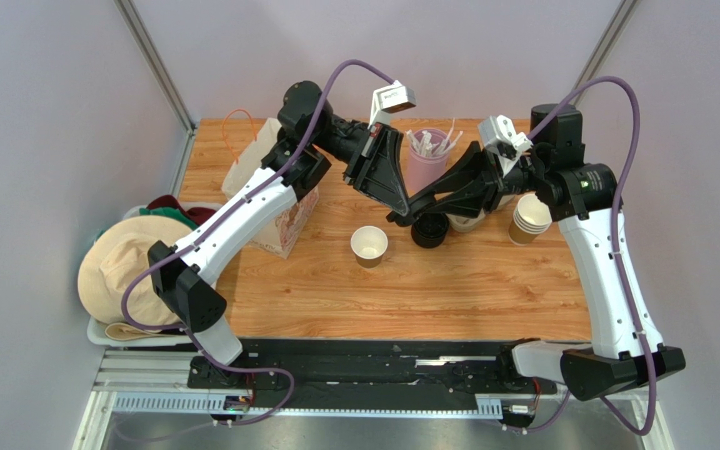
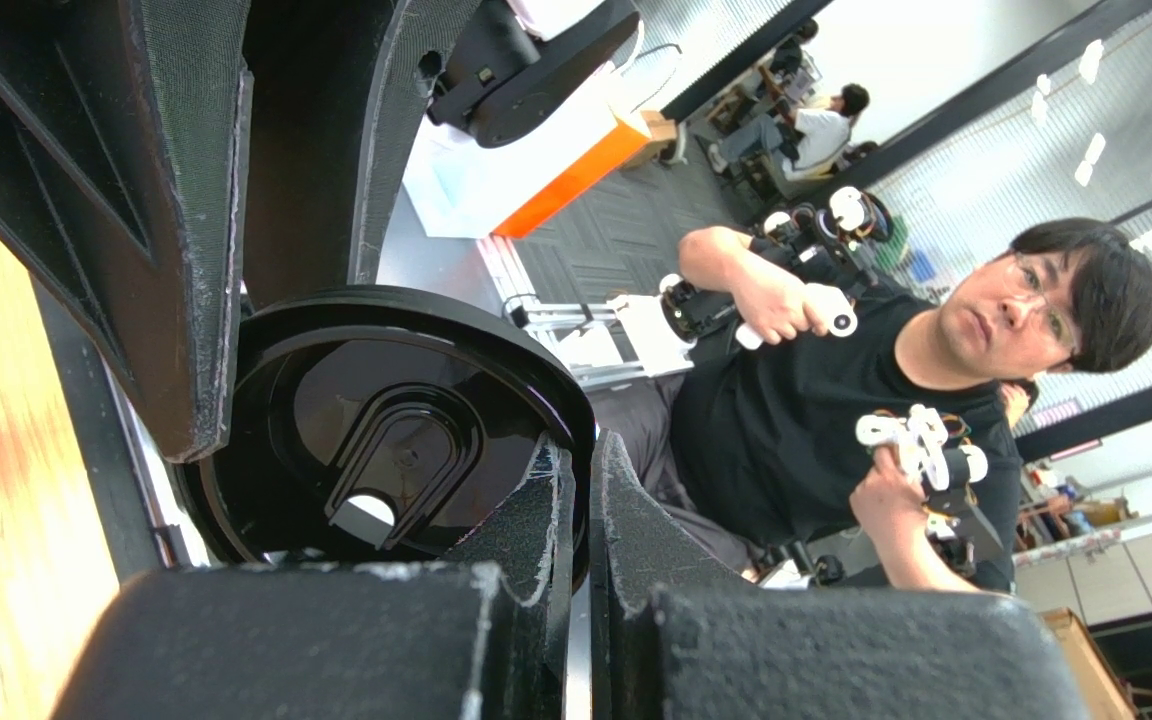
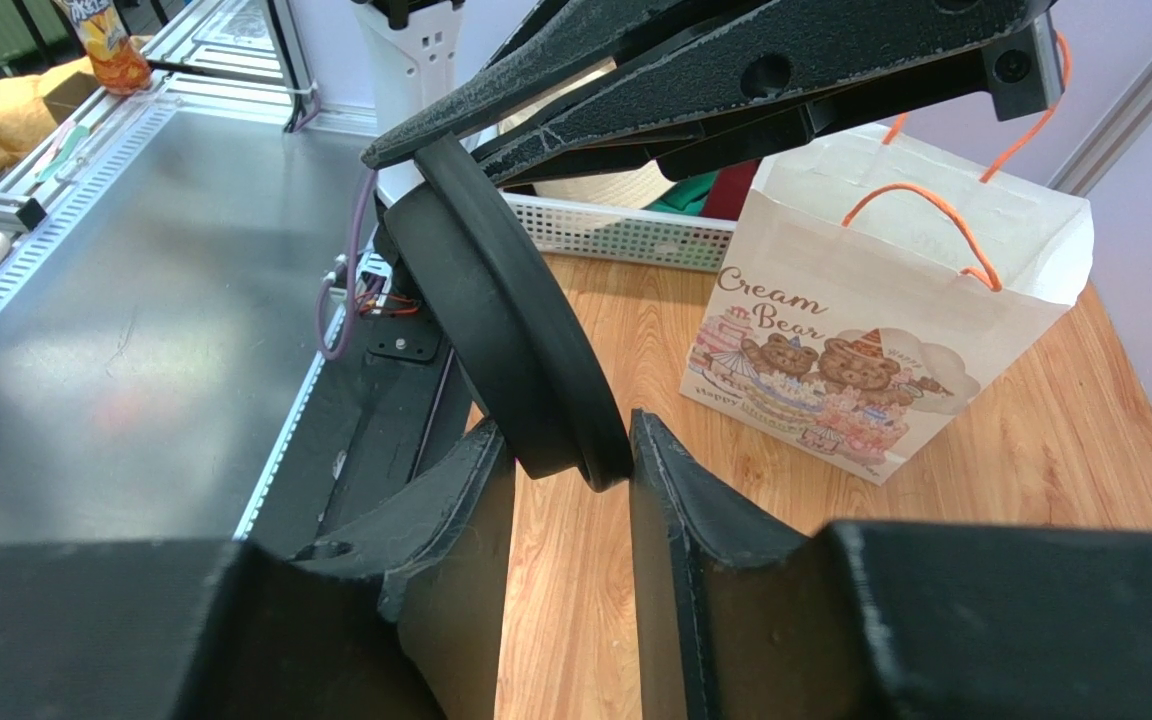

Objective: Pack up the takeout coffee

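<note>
Left arm (image 1: pixel 242 220): its white link climbs from the near-left base and slants across the paper bag (image 3: pixel 898 285) toward the far side. The forearm then folds back, pointing down and right to mid-table.

Right arm (image 1: pixel 608 272): its white link runs up the right side of the table (image 1: pixel 486 291) to an elbow beside the stack of cups (image 1: pixel 529 220). The wrist turns left, and the gripper is held high in front of the pink cup (image 1: pixel 427 167).

We see the two grippers meet tip to tip on the lid (image 3: pixel 507 315), which is black, round and tipped up on edge. The left gripper (image 2: pixel 582 480) pinches one side of the rim, its fingers nearly together. The right gripper (image 3: pixel 567 435) pinches the opposite side, with the rim wedged between its fingers. The lid's lower edge does not touch the wood.

The coffee cup (image 1: pixel 368 246) stands upright, open and unheld on the table. It is just left of the lid and right of the bag.
</note>
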Robot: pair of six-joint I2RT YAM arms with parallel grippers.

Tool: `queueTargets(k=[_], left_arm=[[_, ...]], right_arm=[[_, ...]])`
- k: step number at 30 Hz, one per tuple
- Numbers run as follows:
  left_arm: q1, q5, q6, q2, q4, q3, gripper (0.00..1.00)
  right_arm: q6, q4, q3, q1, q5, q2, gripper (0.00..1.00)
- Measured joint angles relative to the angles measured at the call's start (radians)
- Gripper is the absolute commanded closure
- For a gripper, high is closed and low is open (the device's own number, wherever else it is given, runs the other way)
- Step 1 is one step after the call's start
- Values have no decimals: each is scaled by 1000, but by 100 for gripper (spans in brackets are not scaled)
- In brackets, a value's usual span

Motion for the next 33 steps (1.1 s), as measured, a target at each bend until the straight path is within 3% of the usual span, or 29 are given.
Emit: queueTargets(k=[5, 11, 24, 33], left_arm=[[9, 5, -16, 4, 21, 6, 76], [53, 8, -35, 23, 50, 30, 67], [125, -11, -161, 105, 224, 64, 62], [124, -12, -214, 109, 305, 66, 52]], right_arm=[[4, -5, -4, 0, 2, -12, 81], [22, -8, -4, 0, 13, -25, 84], [65, -16, -6, 0, -9, -32, 100], [96, -10, -2, 0, -18, -32, 100]])
